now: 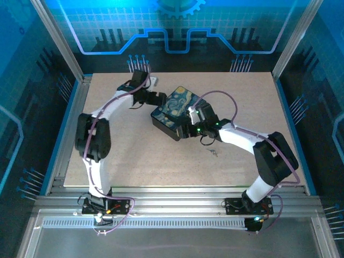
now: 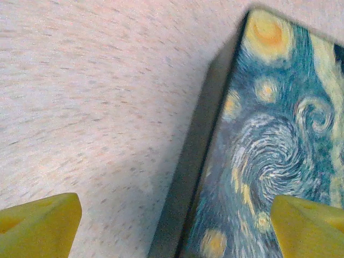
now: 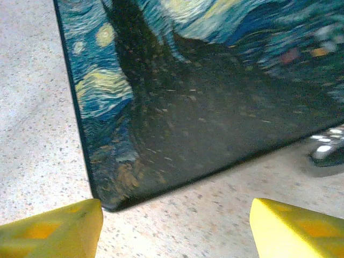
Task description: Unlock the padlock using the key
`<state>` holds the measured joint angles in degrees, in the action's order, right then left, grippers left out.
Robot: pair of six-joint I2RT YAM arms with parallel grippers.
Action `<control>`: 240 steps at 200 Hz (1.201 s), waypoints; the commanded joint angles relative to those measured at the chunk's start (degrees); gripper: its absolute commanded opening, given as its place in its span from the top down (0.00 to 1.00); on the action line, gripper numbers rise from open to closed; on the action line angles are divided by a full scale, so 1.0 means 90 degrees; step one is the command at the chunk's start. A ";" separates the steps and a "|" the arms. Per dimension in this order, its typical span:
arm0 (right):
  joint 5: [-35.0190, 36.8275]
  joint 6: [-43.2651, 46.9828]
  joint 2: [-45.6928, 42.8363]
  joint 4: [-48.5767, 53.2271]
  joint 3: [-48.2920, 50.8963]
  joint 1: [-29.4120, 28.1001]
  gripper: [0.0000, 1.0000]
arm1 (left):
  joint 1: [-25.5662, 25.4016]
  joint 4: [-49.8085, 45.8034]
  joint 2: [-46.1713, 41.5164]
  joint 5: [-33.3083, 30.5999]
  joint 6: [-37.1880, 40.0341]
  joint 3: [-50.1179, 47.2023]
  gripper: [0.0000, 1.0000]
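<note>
Currently both tools gape, holding nothing: left tool (image 2: 174, 226) and right tool (image 3: 174, 228) flank the dark box with blue-yellow swirl print (image 1: 174, 110) on the speckled bench (image 1: 241, 158), toward its far edge. Tiny dark grey metal padlock (image 1: 213, 154), probably that squiggle, lies nearer the near edge, just beside the right arm (image 1: 242, 140). Risk: an arm sweep scatters it; key too small to pick out

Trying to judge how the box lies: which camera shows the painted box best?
Top external: almost the whole painted box shows, lying flat and turned askew on the table. The left wrist view catches one side wall and part of the swirled top; the right wrist view, one close corner of it.
</note>
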<state>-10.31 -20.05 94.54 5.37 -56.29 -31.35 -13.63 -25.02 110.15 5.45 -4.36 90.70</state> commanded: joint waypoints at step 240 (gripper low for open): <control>-0.0204 0.0047 -0.1955 0.2508 0.1682 0.1839 0.47 | -0.1292 -0.0375 -0.3215 -0.0936 -0.2904 -0.3827 0.08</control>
<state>-9.98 -17.98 76.12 25.80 -42.37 -15.27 -23.51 -26.98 82.81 -2.28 -28.67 57.17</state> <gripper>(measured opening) 0.529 0.914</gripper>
